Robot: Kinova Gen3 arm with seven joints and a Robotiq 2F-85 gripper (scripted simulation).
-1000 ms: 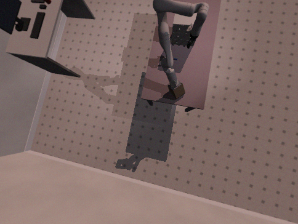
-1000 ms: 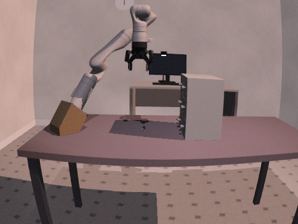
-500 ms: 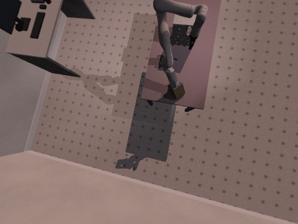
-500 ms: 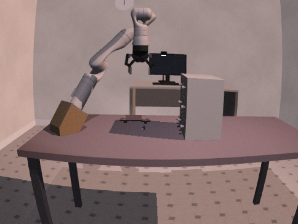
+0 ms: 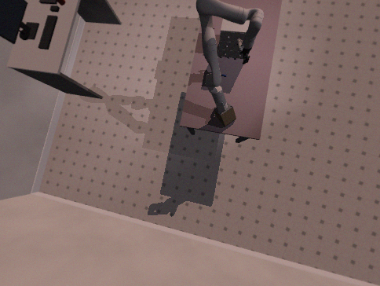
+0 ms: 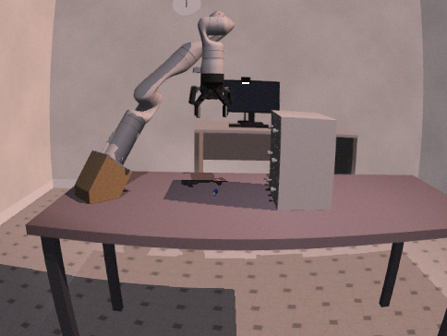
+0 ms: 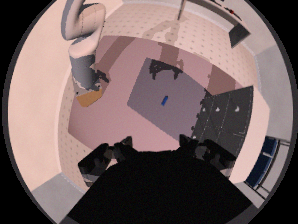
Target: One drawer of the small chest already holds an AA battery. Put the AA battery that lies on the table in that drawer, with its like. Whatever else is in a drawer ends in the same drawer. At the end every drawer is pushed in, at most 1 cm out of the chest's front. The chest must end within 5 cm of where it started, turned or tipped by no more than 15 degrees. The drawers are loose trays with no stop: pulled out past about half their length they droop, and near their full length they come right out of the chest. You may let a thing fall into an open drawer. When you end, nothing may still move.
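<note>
Dusty pink covers the table (image 5: pixel 261 90) (image 6: pixel 231 226) (image 7: pixel 112 120), the largest thing the job uses. On it the pale-sided chest (image 5: pixel 229 43) (image 6: pixel 307 162) (image 7: pixel 220 120) stands upright, right of the middle in the exterior view and inside the near long edge, its dark front turned to the left short edge. The arm (image 5: pixel 212 55) (image 6: pixel 171 69) (image 7: pixel 82 30) rises from a brown block (image 5: pixel 228 117) (image 6: pixel 103 180) (image 7: pixel 90 98) by that left edge and reaches toward the chest. Its gripper (image 5: pixel 246 60) (image 6: pixel 211 113) (image 7: pixel 155 140) hangs high over the tabletop, fingers wide apart and nothing between them. On the front, the drawers (image 7: pixel 227 111) appear to be pushed in; small pale knobs (image 6: pixel 273 160) (image 7: pixel 237 109) stick out from them. Smallest is the blue battery (image 5: pixel 224 75) (image 6: pixel 215 192) (image 7: pixel 164 101), lying on the table in the chest's shadow, between block and chest, roughly midway between the two long edges.

Little of the job is done, I judge: the chest is upright and apparently shut, but the battery is neither picked up nor put away. Finding the drawer with its match, opening it only partway, dropping the battery in and pushing it home all remain. Which drawer holds the match cannot be told, as no inside shows.
</note>
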